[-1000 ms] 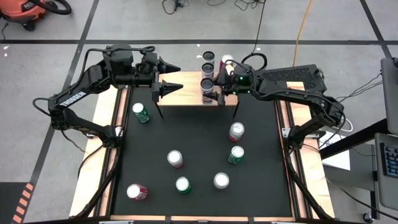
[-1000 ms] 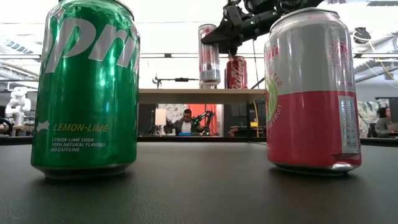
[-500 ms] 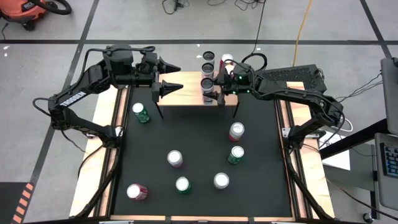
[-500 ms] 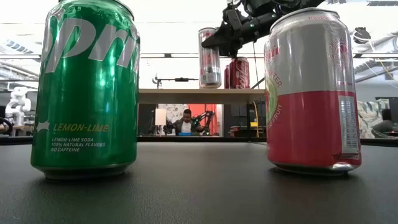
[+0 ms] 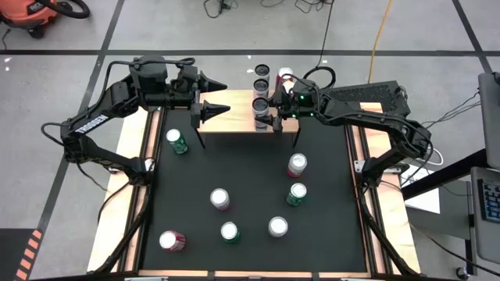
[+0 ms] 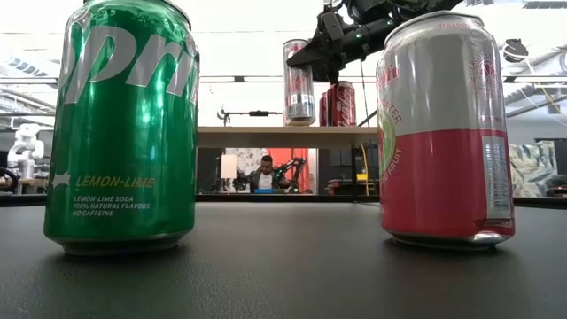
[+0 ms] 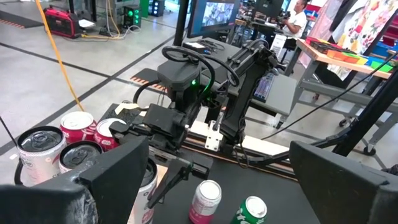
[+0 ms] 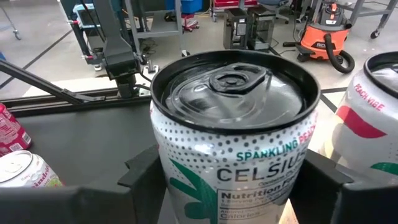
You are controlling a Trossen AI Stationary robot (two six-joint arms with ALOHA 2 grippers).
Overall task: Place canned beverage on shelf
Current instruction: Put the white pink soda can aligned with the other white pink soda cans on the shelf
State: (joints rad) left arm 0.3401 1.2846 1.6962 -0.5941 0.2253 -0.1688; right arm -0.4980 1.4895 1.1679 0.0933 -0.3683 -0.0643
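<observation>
Right pincer [image 5: 269, 112] straddles tall can [image 5: 259, 106], jaws just off its sides | can upright on shelf [image 5: 230, 117], 12 o'clock end of desk [image 5: 234, 179] | step: releasing | next: back straight off | left pincer [image 5: 209, 94] open, idle.

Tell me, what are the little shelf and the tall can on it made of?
The shelf looks like pale bare wood on top, with thin black legs, probably metal. The tall can looks like thin shiny metal, likely aluminium: its lid gleams and has a pull tab, and its side is printed white.
</observation>
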